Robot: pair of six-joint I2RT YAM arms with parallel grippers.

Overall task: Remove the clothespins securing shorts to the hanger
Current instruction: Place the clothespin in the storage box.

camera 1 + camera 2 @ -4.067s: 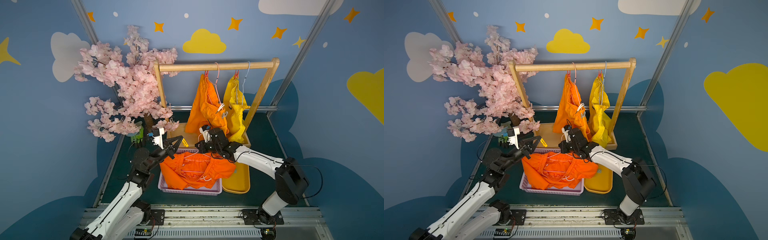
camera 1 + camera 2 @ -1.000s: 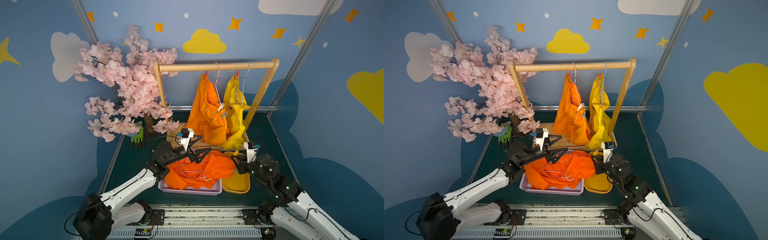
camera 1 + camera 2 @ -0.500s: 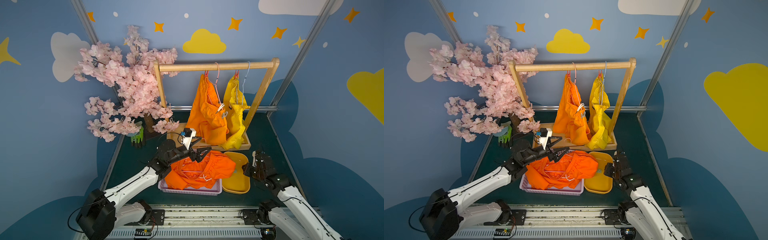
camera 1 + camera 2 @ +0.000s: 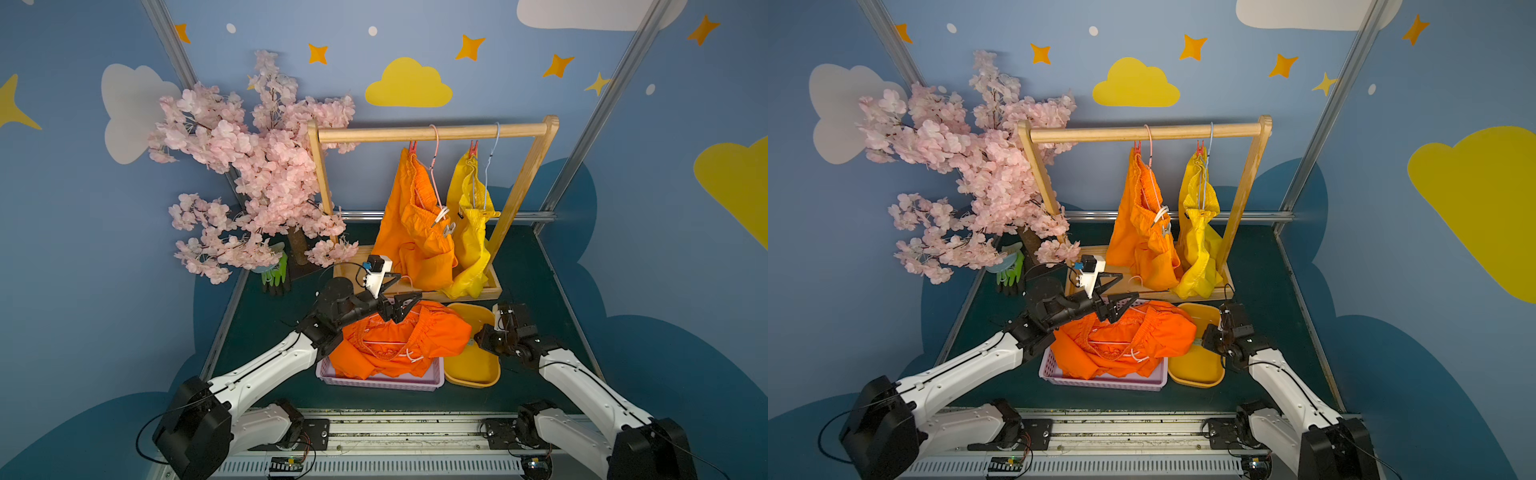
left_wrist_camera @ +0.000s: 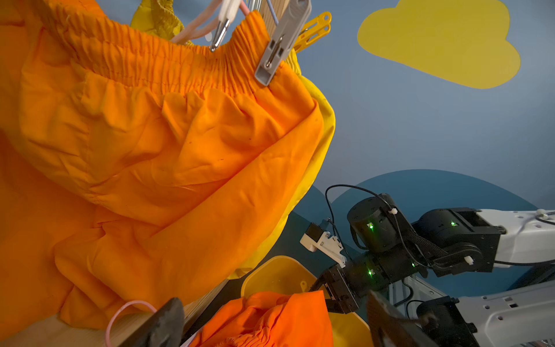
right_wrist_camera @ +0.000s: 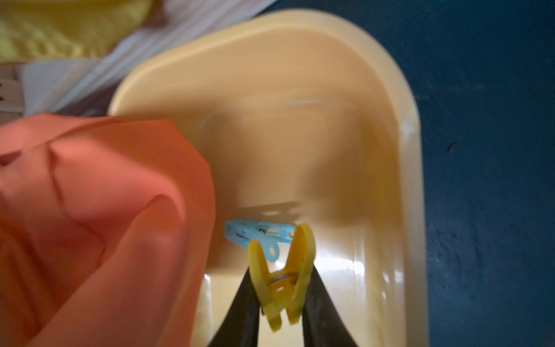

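Two claws: the right claw (image 6: pixel 281 278) pinches a yellow clothespin (image 6: pixel 301 255) over the yellow tray (image 6: pixel 402 126), likely to drop it; the left claw (image 4: pixel 410 285), mid-frame, gapes wide.

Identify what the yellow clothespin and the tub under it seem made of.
The yellow clothespin looks like moulded plastic, smooth and slightly shiny, with a metal spring coil at its pivot. The tub is probably hard plastic, glossy: bright highlights streak its rounded wall.
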